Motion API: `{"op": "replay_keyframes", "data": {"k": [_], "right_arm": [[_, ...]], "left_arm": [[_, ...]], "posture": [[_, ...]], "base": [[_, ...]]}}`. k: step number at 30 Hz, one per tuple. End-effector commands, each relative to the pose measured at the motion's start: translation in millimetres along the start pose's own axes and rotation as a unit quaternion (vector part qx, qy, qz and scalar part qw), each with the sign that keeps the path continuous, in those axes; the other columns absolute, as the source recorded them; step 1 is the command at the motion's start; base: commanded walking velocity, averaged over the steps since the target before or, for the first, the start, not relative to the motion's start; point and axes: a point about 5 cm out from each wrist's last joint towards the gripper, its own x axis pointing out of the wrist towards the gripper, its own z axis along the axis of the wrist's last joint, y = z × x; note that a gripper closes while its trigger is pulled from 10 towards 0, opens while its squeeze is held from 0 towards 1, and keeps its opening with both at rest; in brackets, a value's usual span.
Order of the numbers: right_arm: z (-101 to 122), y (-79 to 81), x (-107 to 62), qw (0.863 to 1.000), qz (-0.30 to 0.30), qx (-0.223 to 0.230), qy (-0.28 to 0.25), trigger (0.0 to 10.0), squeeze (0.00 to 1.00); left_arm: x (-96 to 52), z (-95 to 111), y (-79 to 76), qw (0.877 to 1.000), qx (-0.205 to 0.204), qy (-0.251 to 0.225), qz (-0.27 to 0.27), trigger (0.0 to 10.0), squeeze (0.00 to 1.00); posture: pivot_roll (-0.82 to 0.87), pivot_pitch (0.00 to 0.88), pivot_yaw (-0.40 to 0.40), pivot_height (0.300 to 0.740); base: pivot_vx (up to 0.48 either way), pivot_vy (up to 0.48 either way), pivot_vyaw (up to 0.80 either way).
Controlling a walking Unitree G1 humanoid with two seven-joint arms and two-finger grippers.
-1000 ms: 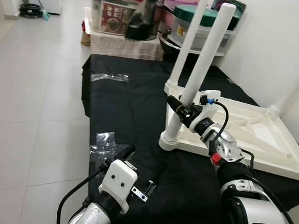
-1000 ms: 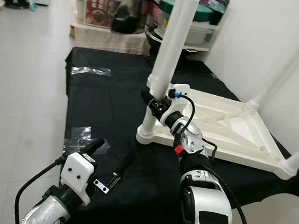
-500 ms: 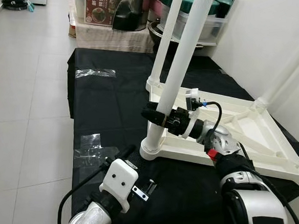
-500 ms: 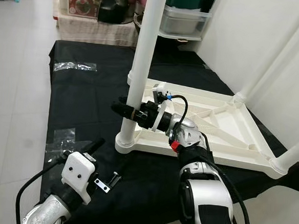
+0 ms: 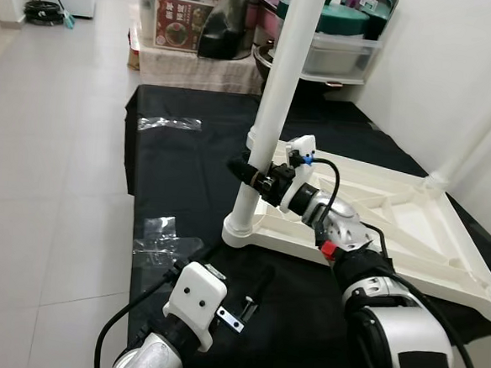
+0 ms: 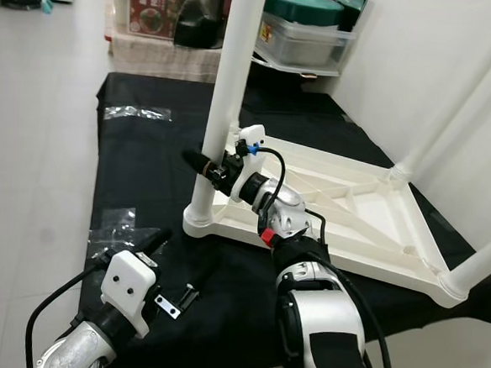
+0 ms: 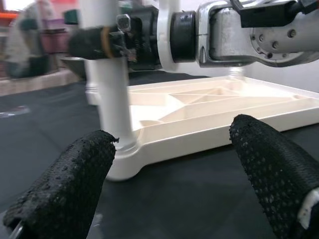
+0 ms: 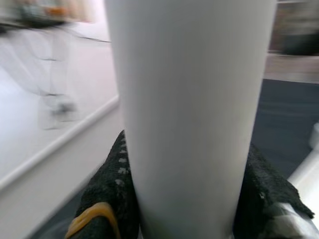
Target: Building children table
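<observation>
Smooth white plastic table leg (image 5: 276, 110), matt black cloth (image 5: 188, 163)

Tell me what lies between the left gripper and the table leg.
In the left eye view, black cloth lies between the left gripper and the table leg.

Right arm reaches from lower right to frame centre, its hand (image 5: 248, 172) clamped sideways. Left hand (image 5: 191, 256), lower left, fingers spread apart.

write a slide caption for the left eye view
Right gripper clamps the near white table leg standing in the upturned tabletop; left gripper hovers open nearby.
</observation>
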Motion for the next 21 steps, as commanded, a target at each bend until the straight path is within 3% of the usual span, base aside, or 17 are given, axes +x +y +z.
{"op": "replay_keyframes", "data": {"k": [1, 2, 3, 6, 8, 9, 11, 14, 15, 16, 19, 20, 21], "right_arm": [[-13, -27.7, -15.7, 0.99, -0.137, 0.016, 0.019, 0.0, 0.0], [-13, -27.7, -15.7, 0.99, -0.137, 0.016, 0.019, 0.0, 0.0], [-19, -36.6, -22.9, 0.975, -0.222, 0.003, 0.029, 0.0, 0.0], [-19, -36.6, -22.9, 0.975, -0.222, 0.003, 0.029, 0.0, 0.0], [-28, -43.6, -35.0, 0.931, -0.365, 0.003, 0.031, 0.0, 0.0], [-28, -43.6, -35.0, 0.931, -0.365, 0.003, 0.031, 0.0, 0.0], [-30, -39.1, -36.3, 0.908, -0.417, 0.022, 0.026, 0.0, 0.0], [-30, -36.5, -35.5, 0.904, -0.426, 0.024, 0.023, 0.0, 0.0], [-29, -31.7, -31.5, 0.909, -0.414, 0.036, 0.013, 0.0, 0.0], [-26, -28.2, -28.7, 0.912, -0.41, 0.026, 0.006, 10.0, 0.0], [-21, -23.6, -25.2, 0.919, -0.393, 0.022, -0.017, 10.0, 0.01], [-18, -22.3, -25.3, 0.923, -0.384, 0.017, -0.032, 10.0, 1.0], [-18, -22.6, -26.3, 0.923, -0.382, 0.016, -0.039, 10.0, 1.0]], "left_arm": [[-1.1, -5, -2.8, 1.0, -0.005, 0.013, -0.007, 10.0, 0.0], [-1.1, -5, -2.8, 1.0, -0.005, 0.013, -0.007, 10.0, 0.0], [-1.2, -5, -2.8, 1.0, -0.004, 0.014, -0.008, 10.0, 0.0], [-1.2, -5, -2.8, 1.0, -0.004, 0.014, -0.008, 10.0, 0.0], [-1.1, -5, -2.8, 1.0, -0.003, 0.015, -0.009, 10.0, 0.0], [-1.1, -5, -2.8, 1.0, -0.003, 0.015, -0.009, 10.0, 0.0], [-0.9, -6, -2.9, 1.0, -0.002, 0.015, -0.01, 10.0, 0.0], [-1.0, -6, -3.0, 1.0, -0.002, 0.016, -0.01, 10.0, 0.0], [-1.3, -6, -2.9, 1.0, -0.002, 0.016, -0.01, 10.0, 0.0], [-1.7, -7, -2.9, 1.0, -0.002, 0.017, -0.009, 10.0, 0.0], [-1.6, -7, -3.1, 1.0, -0.002, 0.017, -0.01, 10.0, 0.0], [-1.6, -7, -3.1, 1.0, -0.003, 0.018, -0.01, 10.0, 0.0], [-1.5, -7, -3.4, 1.0, -0.003, 0.018, -0.011, 10.0, 0.0]], "posture": [[0.1, 0.039, -0.139, 0.74], [0.1, 0.039, -0.139, 0.74], [0.1, 0.036, -0.138, 0.74], [0.1, 0.036, -0.138, 0.74], [0.1, 0.032, -0.139, 0.74], [0.1, 0.032, -0.139, 0.74], [0.11, 0.028, -0.14, 0.74], [0.11, 0.027, -0.139, 0.74], [0.11, 0.027, -0.138, 0.74], [0.1, 0.025, -0.137, 0.74], [0.1, 0.025, -0.138, 0.74], [0.1, 0.023, -0.137, 0.74], [0.1, 0.021, -0.136, 0.74]], "base": [[0.0, 0.0, 0.0], [0.0, 0.0, 0.0], [0.0, 0.0, 0.0], [0.0, 0.0, 0.0], [0.0, 0.0, 0.0], [0.0, 0.0, 0.0], [0.0, 0.0, 0.0], [0.0, 0.0, 0.0], [0.0, 0.0, 0.0], [0.0, 0.0, 0.0], [0.0, 0.0, 0.0], [0.0, 0.0, 0.0], [0.0, 0.0, 0.0]]}}
